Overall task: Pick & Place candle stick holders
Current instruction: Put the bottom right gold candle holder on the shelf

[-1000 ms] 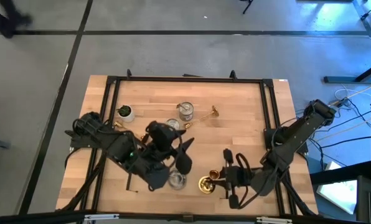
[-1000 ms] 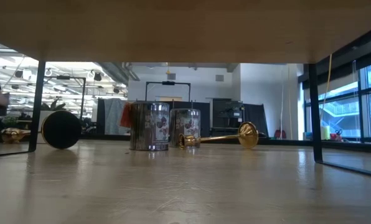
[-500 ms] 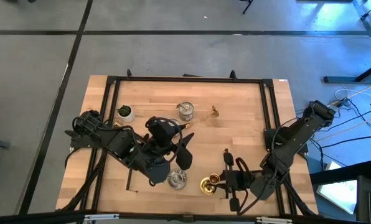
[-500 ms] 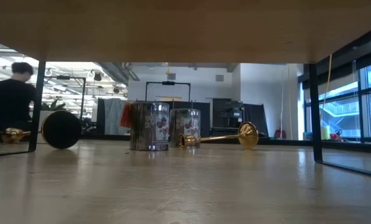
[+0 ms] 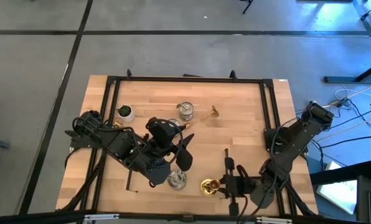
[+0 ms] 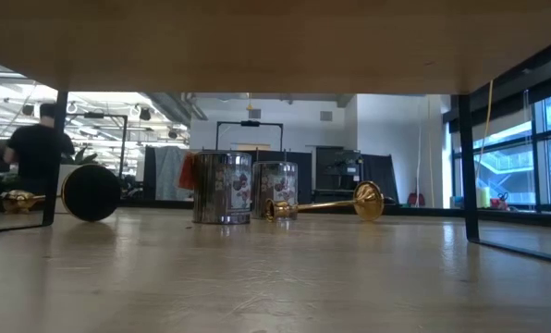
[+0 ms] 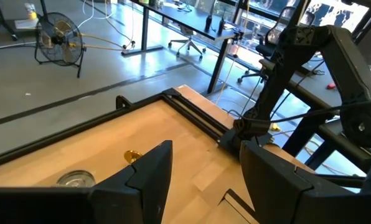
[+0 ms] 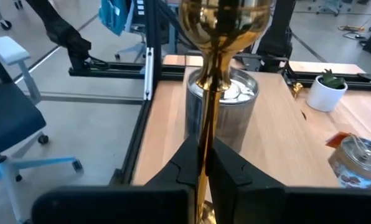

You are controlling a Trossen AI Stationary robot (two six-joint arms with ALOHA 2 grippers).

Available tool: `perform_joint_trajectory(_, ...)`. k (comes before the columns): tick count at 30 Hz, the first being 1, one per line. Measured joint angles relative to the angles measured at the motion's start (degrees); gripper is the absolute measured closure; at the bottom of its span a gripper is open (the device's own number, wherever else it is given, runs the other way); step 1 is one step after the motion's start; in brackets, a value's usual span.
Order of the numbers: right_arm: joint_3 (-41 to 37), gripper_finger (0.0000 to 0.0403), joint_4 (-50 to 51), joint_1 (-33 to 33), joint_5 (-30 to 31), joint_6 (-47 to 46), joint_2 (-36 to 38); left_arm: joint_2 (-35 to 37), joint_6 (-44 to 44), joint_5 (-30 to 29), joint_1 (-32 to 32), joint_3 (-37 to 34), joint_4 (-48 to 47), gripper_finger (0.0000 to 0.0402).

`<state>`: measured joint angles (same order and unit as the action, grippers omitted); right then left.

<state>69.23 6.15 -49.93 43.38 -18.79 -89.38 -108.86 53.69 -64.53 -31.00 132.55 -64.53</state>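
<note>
Two dark robot arms fill the lower half of the high view. The left arm, at lower left, is a bulky chain of black segments with black cabling running along its links and a small green light near its middle. The right arm, at lower right, shows boxy matte-black joint housings joined by a slimmer link. In the left wrist view, the left gripper ends in two broad, flat black fingers with angular, bevelled tips. In the right wrist view, the right gripper has two black fingers narrowing to wedge-shaped points above a wide black body.
</note>
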Motion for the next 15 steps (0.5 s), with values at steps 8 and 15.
perform_joint_trajectory(8, 0.0, 0.0387, 0.0, 0.0, 0.96, 0.33, 0.02, 0.0, -0.12, -0.04, 0.0, 0.0, 0.0, 0.0217)
perform_joint_trajectory(15, -0.02, 0.0387, 0.16, 0.0, 0.48, -0.16, -0.36, 0.0, -0.31, -0.07, 0.0, 0.0, 0.0, 0.0217)
